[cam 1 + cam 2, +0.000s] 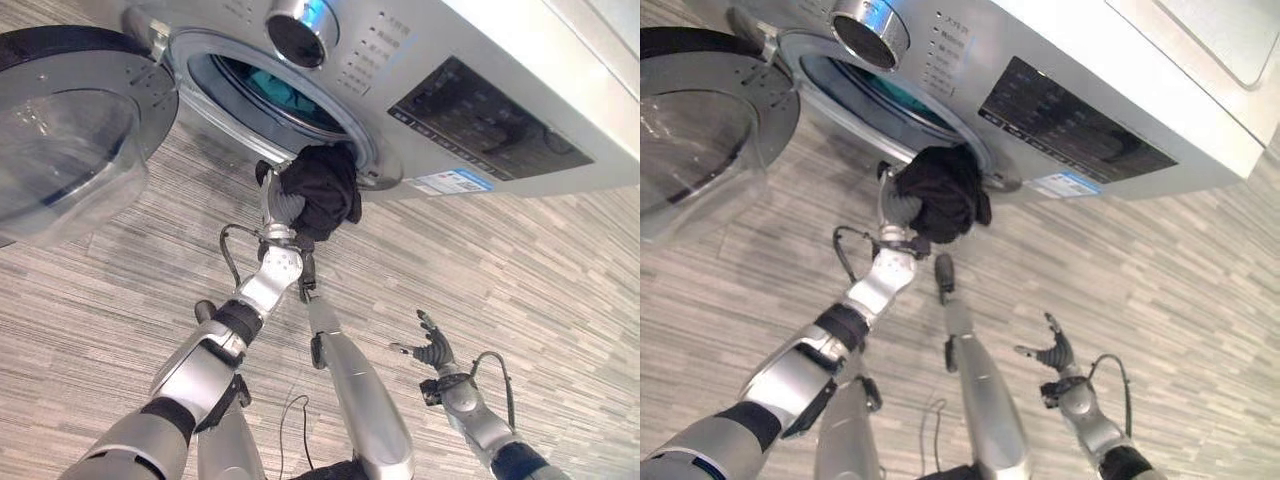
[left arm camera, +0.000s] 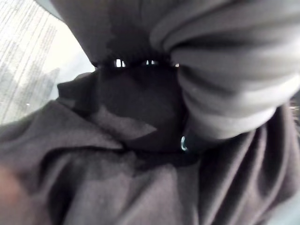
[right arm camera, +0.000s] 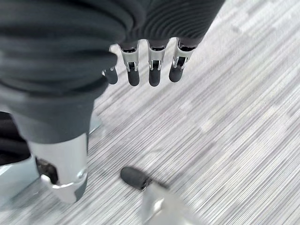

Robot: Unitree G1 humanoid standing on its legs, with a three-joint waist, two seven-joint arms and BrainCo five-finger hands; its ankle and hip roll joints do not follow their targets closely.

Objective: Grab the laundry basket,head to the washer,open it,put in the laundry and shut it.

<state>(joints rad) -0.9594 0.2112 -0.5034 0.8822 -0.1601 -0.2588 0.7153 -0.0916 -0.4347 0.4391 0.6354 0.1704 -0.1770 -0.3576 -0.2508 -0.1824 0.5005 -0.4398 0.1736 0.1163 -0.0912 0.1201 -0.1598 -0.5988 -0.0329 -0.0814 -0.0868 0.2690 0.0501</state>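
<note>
My left hand (image 1: 282, 207) was raised to the lower rim of the silver front-loading washer's (image 1: 470, 90) round opening, its fingers curled round a bunched black garment (image 1: 325, 188) that hung just outside the drum. Teal cloth (image 1: 285, 92) already lay inside, and the round glass door (image 1: 75, 140) stood swung wide open. My right hand (image 1: 432, 348) hovered low over the grey striped floor (image 1: 520, 270), fingers spread and holding nothing.
</note>
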